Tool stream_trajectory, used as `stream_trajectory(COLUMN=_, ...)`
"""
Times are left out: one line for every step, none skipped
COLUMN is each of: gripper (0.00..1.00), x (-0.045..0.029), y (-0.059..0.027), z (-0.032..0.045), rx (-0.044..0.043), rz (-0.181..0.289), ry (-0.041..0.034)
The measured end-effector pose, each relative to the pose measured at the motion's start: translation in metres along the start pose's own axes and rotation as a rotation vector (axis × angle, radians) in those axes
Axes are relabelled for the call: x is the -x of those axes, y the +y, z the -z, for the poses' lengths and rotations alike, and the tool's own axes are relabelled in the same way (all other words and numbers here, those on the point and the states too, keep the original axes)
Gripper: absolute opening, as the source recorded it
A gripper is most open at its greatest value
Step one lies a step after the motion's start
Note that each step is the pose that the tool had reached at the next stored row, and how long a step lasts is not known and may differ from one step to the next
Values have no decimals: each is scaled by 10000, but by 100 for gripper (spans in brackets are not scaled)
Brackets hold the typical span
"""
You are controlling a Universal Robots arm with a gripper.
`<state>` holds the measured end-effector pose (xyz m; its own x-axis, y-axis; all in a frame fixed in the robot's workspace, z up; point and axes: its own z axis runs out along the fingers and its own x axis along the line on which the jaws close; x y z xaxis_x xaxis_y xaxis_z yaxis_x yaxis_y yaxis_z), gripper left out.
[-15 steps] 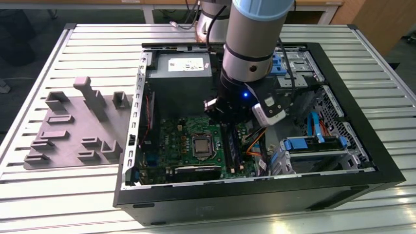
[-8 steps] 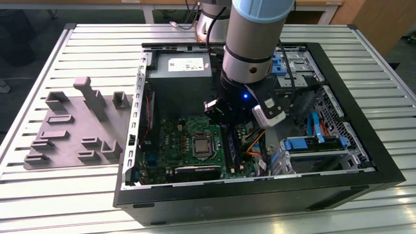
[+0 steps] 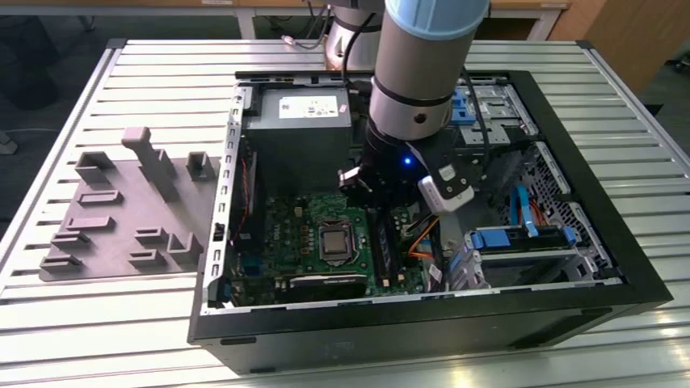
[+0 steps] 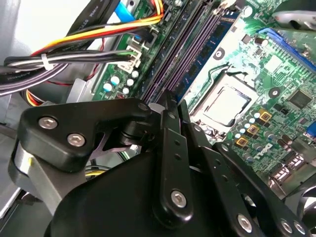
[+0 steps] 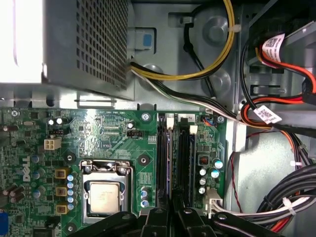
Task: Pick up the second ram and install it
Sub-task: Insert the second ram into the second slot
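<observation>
My gripper [image 3: 372,198] is low inside the open computer case, over the memory slots [image 5: 185,158] at the edge of the green motherboard [image 3: 313,234]. In both wrist views the black fingers stand almost together. Between them is the second ram [image 4: 205,52], a thin blue-green stick that runs lengthwise along the dark slots [image 4: 173,54]. In the first wrist view the second ram [image 5: 171,168] shows edge-on as a pale line leading up from the gripper [image 5: 172,212]. How deep it sits in the slot I cannot tell. The gripper [image 4: 172,101] hides its near half.
The grey tray [image 3: 108,210] with raised blocks lies outside the case at the exterior view's left. The power supply [image 3: 296,129] stands behind the board. Cable bundles [image 5: 276,118] and drive cages [image 3: 518,242] crowd the side by the slots. The processor socket [image 5: 103,195] lies beside them.
</observation>
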<state>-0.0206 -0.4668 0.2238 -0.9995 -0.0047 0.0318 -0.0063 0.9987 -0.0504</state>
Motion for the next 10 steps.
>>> stream_trajectory(gripper=14, x=1, y=-10, z=-4, rx=-1, rz=-4, ry=1)
stream_trajectory(gripper=14, x=3, y=-15, z=-10, rx=2, rz=-8, ry=1)
stream_trajectory(gripper=14, x=6, y=-17, z=-17, rx=7, rz=-18, ry=1)
stream_trajectory(gripper=14, x=6, y=-18, z=-25, rx=11, rz=-33, ry=1)
stream_trajectory(gripper=14, x=6, y=-18, z=-32, rx=14, rz=-43, ry=2)
stream_trajectory(gripper=14, x=6, y=-19, z=-37, rx=19, rz=-44, ry=3)
stream_trajectory(gripper=14, x=7, y=-19, z=-40, rx=29, rz=-43, ry=3)
stream_trajectory(gripper=14, x=7, y=-19, z=-44, rx=41, rz=-43, ry=3)
stream_trajectory(gripper=14, x=7, y=-18, z=-49, rx=53, rz=-43, ry=3)
stream_trajectory(gripper=14, x=7, y=-18, z=-54, rx=65, rz=-43, ry=2)
